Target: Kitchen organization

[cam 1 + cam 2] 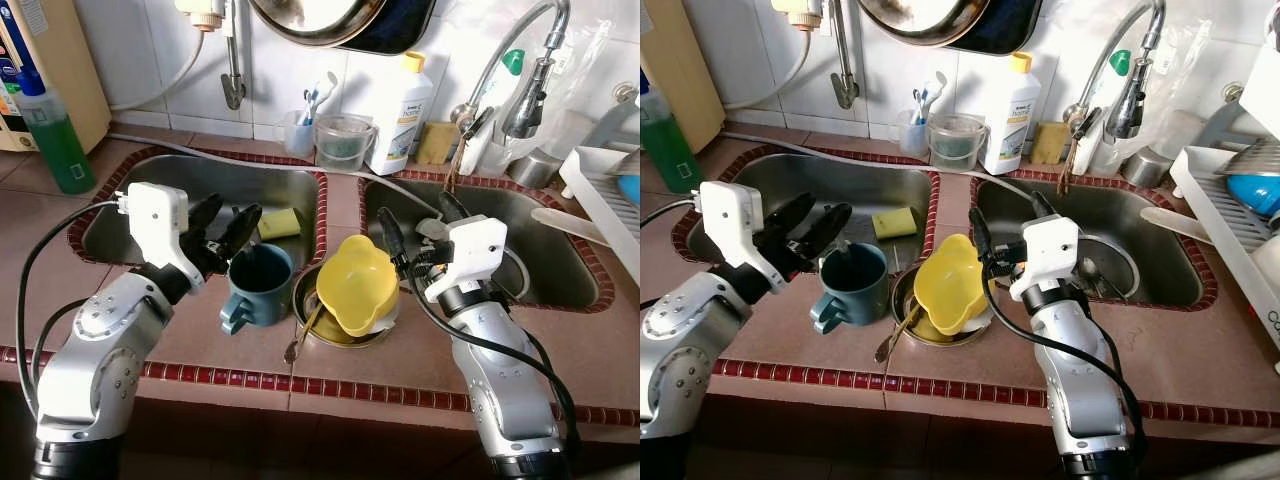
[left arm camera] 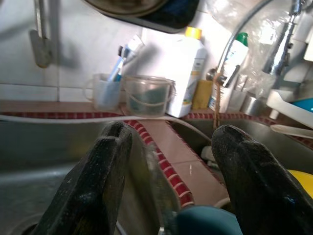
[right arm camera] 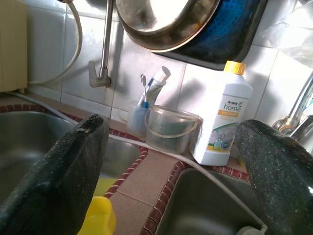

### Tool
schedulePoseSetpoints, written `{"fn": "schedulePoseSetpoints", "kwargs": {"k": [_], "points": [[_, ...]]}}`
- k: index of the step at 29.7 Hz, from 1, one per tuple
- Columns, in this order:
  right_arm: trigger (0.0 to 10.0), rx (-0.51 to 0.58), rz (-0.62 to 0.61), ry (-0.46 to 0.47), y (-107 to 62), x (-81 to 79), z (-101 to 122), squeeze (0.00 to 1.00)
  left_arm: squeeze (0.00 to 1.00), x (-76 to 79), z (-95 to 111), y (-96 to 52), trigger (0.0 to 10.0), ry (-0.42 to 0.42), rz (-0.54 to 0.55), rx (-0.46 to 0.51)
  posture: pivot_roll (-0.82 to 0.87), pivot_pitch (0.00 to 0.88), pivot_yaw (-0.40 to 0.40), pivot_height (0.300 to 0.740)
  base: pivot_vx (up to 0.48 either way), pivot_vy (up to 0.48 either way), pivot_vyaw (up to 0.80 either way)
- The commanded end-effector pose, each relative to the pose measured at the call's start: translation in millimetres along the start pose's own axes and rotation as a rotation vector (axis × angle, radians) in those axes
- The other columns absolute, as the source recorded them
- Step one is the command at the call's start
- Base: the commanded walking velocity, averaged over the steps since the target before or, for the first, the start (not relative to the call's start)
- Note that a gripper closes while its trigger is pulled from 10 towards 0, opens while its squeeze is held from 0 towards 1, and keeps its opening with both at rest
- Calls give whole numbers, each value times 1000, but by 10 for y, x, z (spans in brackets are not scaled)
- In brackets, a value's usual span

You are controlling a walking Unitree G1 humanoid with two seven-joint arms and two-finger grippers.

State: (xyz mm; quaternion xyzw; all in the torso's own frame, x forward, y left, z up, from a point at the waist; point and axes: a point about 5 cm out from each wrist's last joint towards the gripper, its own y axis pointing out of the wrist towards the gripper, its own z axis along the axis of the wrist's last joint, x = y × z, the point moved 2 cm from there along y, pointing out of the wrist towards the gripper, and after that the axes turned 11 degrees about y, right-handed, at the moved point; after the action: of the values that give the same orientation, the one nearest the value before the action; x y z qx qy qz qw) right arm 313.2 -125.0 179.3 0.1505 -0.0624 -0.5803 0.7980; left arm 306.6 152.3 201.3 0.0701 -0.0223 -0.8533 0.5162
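Note:
A dark teal mug (image 1: 256, 285) stands on the tiled counter in front of the left sink, with a utensil handle poking out of it. Beside it a yellow bowl (image 1: 356, 283) leans tilted in a metal bowl (image 1: 312, 322) that also holds a spoon. My left gripper (image 1: 222, 223) is open just left of and above the mug's rim, and the mug's edge (image 2: 208, 221) shows under its fingers. My right gripper (image 1: 412, 222) is open too, just right of the yellow bowl (image 3: 98, 218), holding nothing.
A yellow sponge (image 1: 279, 222) lies in the left sink (image 1: 150, 195). Along the back wall stand a clear tub (image 1: 343, 142), a toothbrush cup (image 1: 298, 130), a detergent bottle (image 1: 401, 112) and the tap (image 1: 520, 70). A green bottle (image 1: 55, 135) is far left, a dish rack (image 1: 605, 195) far right.

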Motion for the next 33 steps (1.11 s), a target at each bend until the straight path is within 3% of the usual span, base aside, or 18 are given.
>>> {"fn": "schedulePoseSetpoints", "kwargs": {"k": [1, 5, 18, 33], "points": [[10000, 12, -7, -7, 5, 32, 42, 0, 0, 61, -1, 44, 10000, 13, -20, -3, -138, 15, -58, 740, 0, 0, 0], [10000, 14, -15, -10, -12, 40, 52, 0, 0, 134, -53, 92, 10000, 7, -29, -15, -151, 16, -50, 740, 0, 0, 0], [10000, 12, -28, -8, -40, 41, 39, 0, 0, 149, -82, 128, 10000, 10, -32, -31, -159, 16, -39, 740, 0, 0, 0], [10000, 9, -33, -13, -92, 39, 44, 0, 0, 250, -170, 216, 10000, 69, -5, -95, -180, 10, -26, 740, 0, 0, 0]]}}
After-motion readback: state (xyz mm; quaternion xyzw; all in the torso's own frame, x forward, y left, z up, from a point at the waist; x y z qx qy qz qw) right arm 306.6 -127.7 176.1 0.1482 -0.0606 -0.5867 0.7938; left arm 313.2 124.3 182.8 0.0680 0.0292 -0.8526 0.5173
